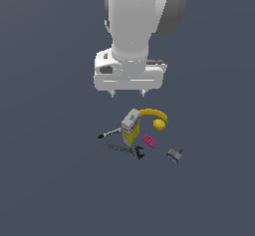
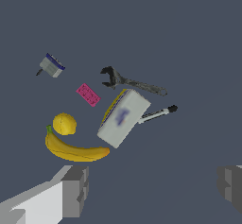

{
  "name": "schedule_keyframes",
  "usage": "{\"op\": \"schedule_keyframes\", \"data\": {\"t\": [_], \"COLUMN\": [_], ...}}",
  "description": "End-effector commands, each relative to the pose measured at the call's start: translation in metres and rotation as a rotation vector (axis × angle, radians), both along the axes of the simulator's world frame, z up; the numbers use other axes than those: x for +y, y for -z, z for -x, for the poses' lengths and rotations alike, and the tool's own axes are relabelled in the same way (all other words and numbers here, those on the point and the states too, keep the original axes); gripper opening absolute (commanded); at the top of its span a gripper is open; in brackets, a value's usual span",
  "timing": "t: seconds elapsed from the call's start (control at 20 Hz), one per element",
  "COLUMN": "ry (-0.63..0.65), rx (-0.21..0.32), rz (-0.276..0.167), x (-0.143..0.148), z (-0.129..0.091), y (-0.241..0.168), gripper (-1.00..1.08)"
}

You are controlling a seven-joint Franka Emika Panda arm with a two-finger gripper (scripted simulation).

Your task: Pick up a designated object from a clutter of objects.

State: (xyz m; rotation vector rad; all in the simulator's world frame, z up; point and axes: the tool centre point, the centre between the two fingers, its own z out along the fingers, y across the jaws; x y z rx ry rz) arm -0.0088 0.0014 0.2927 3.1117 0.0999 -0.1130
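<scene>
So far nothing is picked up. The gripper point(image 1: 128, 94) hangs high with its fingers wide apart and empty, while the lemon point(image 1: 159, 125) sits below, touching the banana point(image 1: 155, 114).

No readable text, number or brand anywhere. Only a blurred purple-blue mark on the grey-white face of the yellow-and-white box point(image 2: 124, 117), too smeared to make out as letters. Same box in the exterior view point(image 1: 130, 125): a small bluish patch, equally illegible. Other items plain, unlabelled.
</scene>
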Motion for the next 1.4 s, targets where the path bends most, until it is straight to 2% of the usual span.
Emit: {"op": "schedule_keyframes", "data": {"t": [0.0,0.35,0.65,1.05,1.35], "ry": [0.000,0.000,0.001,0.003,0.005], "rx": [0.000,-0.002,-0.010,-0.030,-0.049], "rz": [0.000,0.001,0.005,0.008,0.001], "x": [0.000,0.004,0.020,0.061,0.103], "z": [0.000,-0.001,-0.004,-0.005,0.005], "y": [0.000,0.005,0.028,0.083,0.137], "gripper": [1.00,1.00,1.00,1.00,1.00]}}
